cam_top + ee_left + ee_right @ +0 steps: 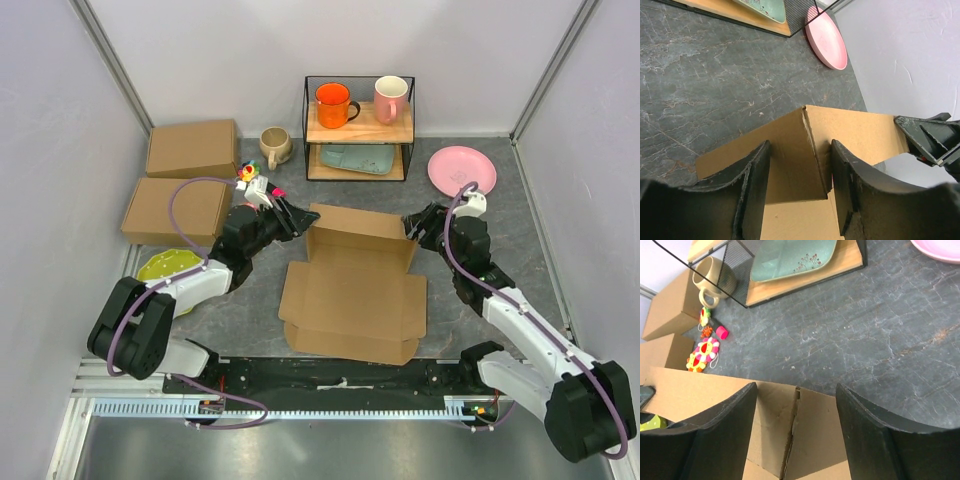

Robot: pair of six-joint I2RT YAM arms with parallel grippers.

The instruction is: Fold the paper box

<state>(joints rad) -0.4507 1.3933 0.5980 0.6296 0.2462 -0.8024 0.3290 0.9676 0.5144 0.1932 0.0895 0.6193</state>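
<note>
The paper box [350,300] lies partly folded in the middle of the table, its back wall raised and its front panel flat. My left gripper [290,218] is at the back left corner. In the left wrist view its fingers [752,180] stand apart astride the corner seam of the box [855,130], and the left gripper [800,147] is half open. My right gripper [415,228] is at the back right corner. In the right wrist view the right gripper [796,390] is open wide, with the corner fold of the box [685,385] between its fingers, untouched.
Two other flat brown boxes [192,148] [175,208] lie at the far left. A wire shelf [358,128] at the back holds two mugs and a green plate. A beige mug [274,146], small toys [250,178], a pink plate [461,170] and a yellow-green dish [165,265] sit around.
</note>
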